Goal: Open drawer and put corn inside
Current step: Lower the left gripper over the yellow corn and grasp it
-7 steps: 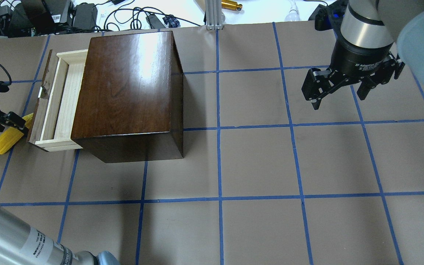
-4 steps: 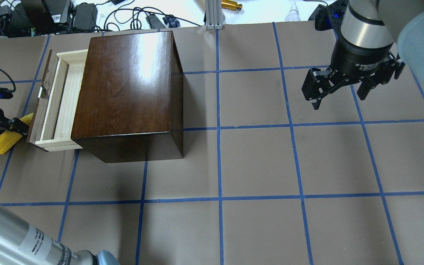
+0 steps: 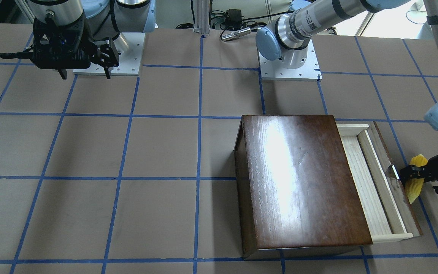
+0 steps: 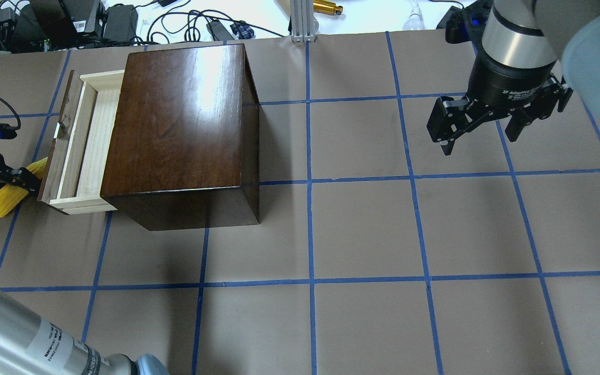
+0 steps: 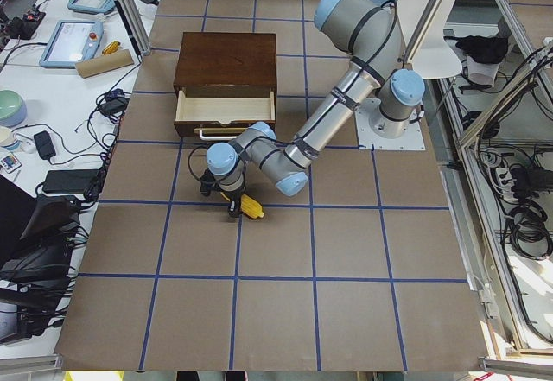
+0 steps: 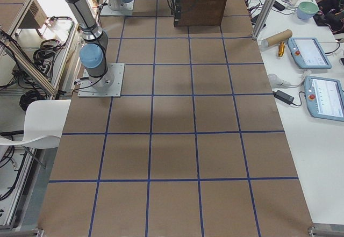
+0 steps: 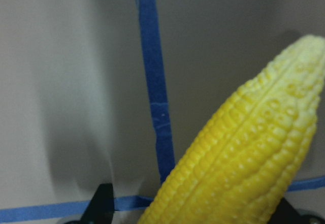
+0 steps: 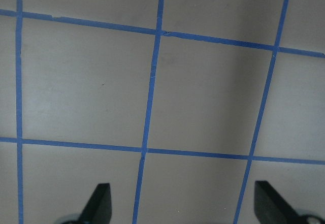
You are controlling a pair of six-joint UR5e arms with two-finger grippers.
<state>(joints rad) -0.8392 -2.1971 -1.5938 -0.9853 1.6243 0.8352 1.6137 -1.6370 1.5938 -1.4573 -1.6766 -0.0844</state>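
The left gripper (image 4: 16, 179) is closing around the middle of the corn (image 4: 2, 202), fingers not yet pinching the cob's sides, right outside the dark front panel of the drawer (image 4: 93, 151). The drawer stands part-way out of the box (image 4: 180, 120), its pale tray bare. The cob still lies on the table. The right gripper (image 4: 479, 140) hangs far off, jaws apart, out of play. Now the key, I'd say: once the cob is gripped, lift straight up first so the cob clears that front panel, then carry it across over the tray. The exposed strip is narrow, so turn the cob lengthwise along it, lower it close, and only then let go
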